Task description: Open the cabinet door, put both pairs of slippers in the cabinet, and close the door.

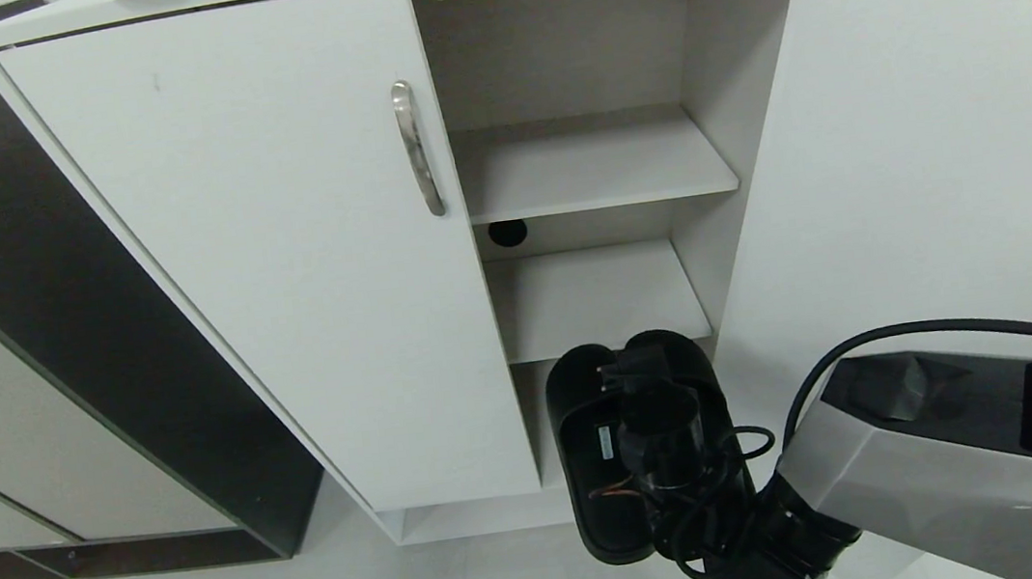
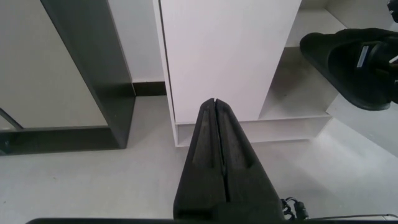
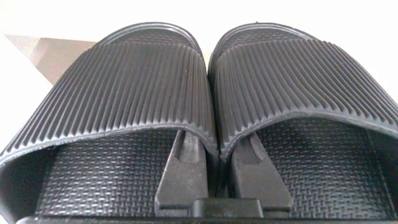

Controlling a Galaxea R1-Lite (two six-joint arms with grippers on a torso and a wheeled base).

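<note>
Between the fingers of the right gripper (image 3: 214, 152) was a pair of black ribbed rubber slippers (image 3: 124, 87). One finger (image 3: 183, 168) went into each slipper, and the two inner walls, which touched each other, were pinched between them, so the jaws stood narrow on the pair. In the head view this gripper (image 1: 636, 363) held the slippers (image 1: 586, 476) just in front of the white wooden cabinet (image 1: 695, 65), with the toes towards the lowest opening and under the lower white shelf (image 1: 595, 300). The wide white right door (image 1: 929, 165) stood open beside the arm. The white left door (image 1: 260, 260), with its curved silver metal handle (image 1: 416, 150), was closed.

The left gripper (image 2: 214, 106) had its two dark fingers pressed together and held nothing. It hung low over the pale floor (image 2: 93, 180), well apart from the slippers (image 2: 348, 68), and pointed at the cabinet's base.

I judged the task to be about one third done: the door was open and the first pair was lifted, but not yet set inside. The release of this pair, the whole second pair and the closing of the door were left.
</note>
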